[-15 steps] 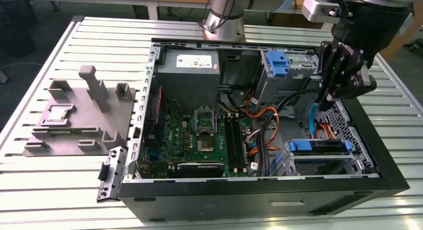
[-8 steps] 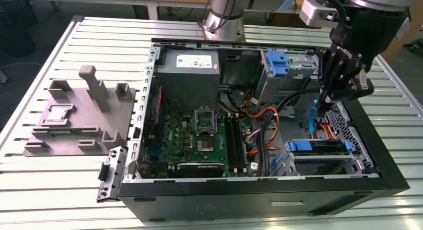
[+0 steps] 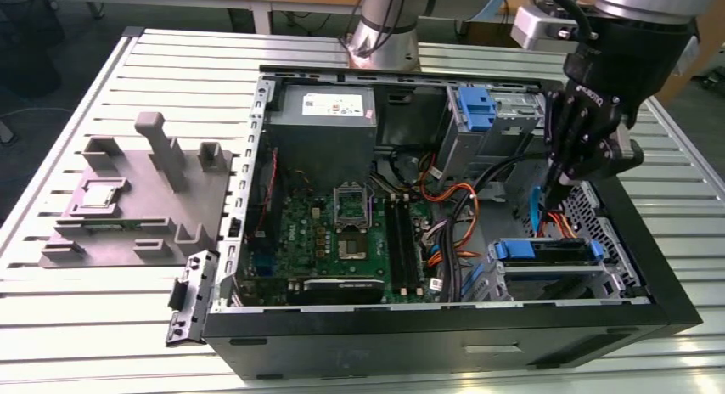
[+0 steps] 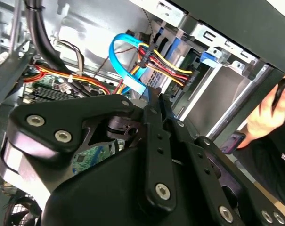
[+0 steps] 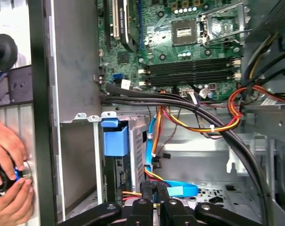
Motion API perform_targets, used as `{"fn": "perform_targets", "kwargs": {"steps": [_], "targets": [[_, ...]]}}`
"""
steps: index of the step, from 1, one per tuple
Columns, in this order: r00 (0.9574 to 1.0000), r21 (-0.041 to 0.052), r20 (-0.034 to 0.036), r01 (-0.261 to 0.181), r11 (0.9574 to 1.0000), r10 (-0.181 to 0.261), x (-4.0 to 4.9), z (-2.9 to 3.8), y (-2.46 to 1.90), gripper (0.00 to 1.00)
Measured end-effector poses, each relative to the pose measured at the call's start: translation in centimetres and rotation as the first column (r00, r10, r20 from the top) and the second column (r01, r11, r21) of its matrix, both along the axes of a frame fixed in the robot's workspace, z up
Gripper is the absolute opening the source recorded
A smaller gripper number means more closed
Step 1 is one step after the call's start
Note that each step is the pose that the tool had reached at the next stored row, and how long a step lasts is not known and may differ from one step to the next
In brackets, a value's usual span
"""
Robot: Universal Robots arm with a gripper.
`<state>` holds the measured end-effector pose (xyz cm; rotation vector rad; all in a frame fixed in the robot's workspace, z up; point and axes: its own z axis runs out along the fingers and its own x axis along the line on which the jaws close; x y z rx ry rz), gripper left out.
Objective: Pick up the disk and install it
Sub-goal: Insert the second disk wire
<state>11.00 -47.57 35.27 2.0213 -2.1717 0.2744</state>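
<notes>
The disk (image 3: 544,250) lies in the drive cage at the case's near corner on the exterior view's right, with blue rails at both ends. In the first wrist view the disk (image 5: 134,150) shows edge-on behind its blue tab. My gripper (image 3: 559,193) hangs inside the case just behind that cage, among the cables. Its fingers are pressed together with nothing between them in both wrist views (image 4: 157,96) (image 5: 155,188). A light blue data cable (image 5: 180,190) runs right past the fingertips.
A bare blue bracket (image 3: 477,108) sits in the far bay, beside the grey power supply (image 3: 328,112). Orange and black cable bundles (image 3: 459,216) cross between the motherboard (image 3: 340,233) and the cage. A person's hands (image 5: 8,160) are outside the case wall. A grey fixture (image 3: 136,194) stands on the table.
</notes>
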Motion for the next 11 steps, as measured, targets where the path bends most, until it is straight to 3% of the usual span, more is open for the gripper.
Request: {"fn": "perform_targets", "kwargs": {"steps": [4, 6, 9, 11], "targets": [[1.0, -0.025, 0.0, 0.0, 0.9997, 0.0, 0.0, -0.27, 0.0, 0.18], [1.0, -0.0327, 0.0, 0.0, 0.9995, 0.0, 0.01, -0.44, 0.0, 0.19], [1.0, -0.0451, 0.0, 0.0, 0.999, 0.0, 0.03, -0.71, 0.0, 0.31], [1.0, -0.055, 0.0, 0.0, 0.9985, 0.0, 0.04, -0.74, 0.0, 0.3]]}}
